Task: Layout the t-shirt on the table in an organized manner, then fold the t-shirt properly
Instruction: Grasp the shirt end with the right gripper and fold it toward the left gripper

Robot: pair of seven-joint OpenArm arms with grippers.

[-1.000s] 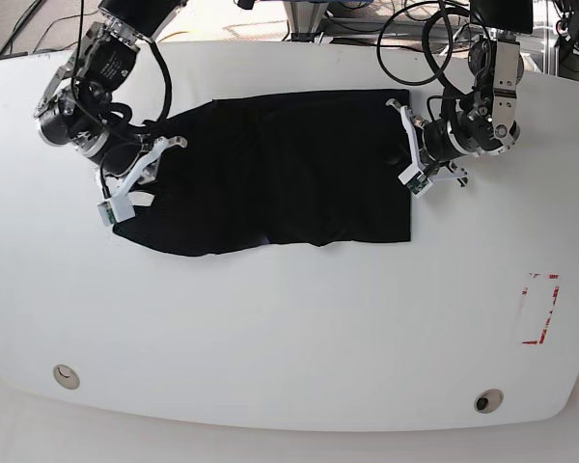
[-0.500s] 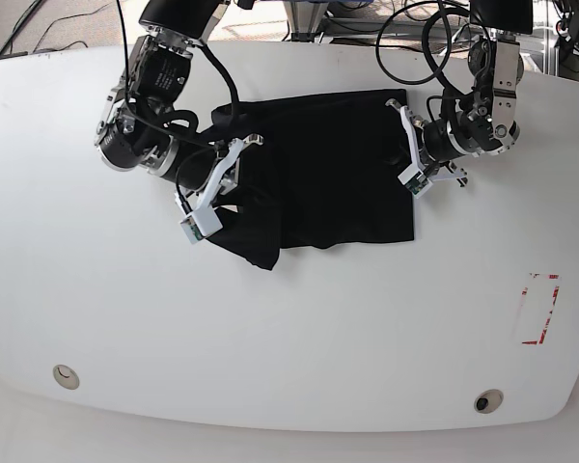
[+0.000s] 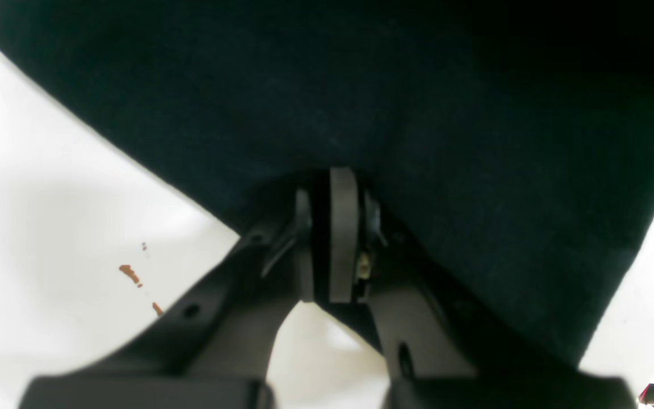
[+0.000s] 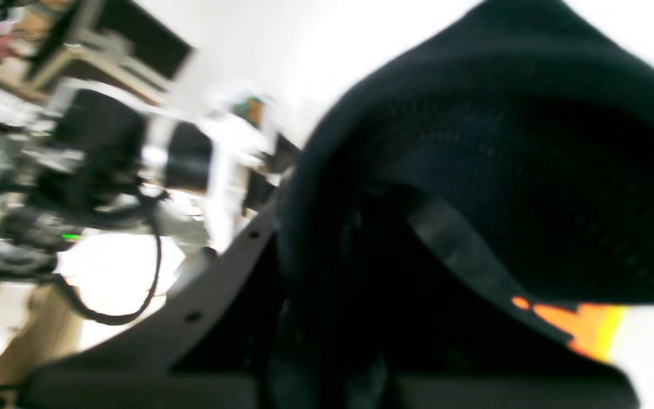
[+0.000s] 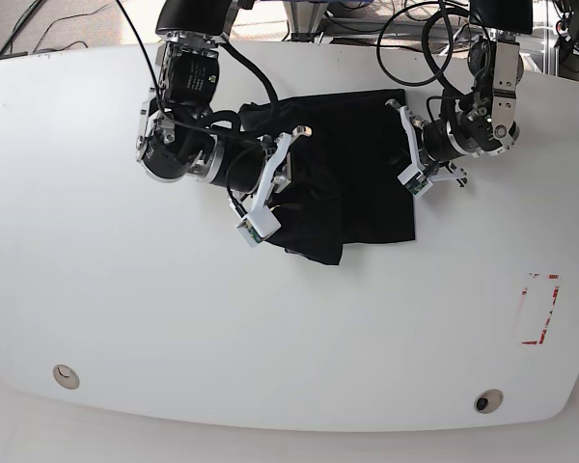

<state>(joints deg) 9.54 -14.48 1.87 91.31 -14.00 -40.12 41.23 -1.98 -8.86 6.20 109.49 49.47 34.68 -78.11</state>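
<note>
The right gripper [image 5: 270, 183] is clamped on the t-shirt [image 5: 362, 154], with a raised flap of cloth draped from its jaws; the right wrist view shows black fabric bunched over the fingers. The left gripper [image 5: 407, 145] is closed above the opposite edge of the garment, without holding it; the left wrist view shows the pads [image 3: 341, 227] pressed together with cloth beneath them. The garment lies between the two grippers, its long axis running from one to the other. Judged from this, the fold in hand needs the right gripper's flap carried across toward the left gripper, which holds nothing. The right gripper is nearer the loose material; the remaining flat portion lies just beyond it, toward the left gripper.
</note>
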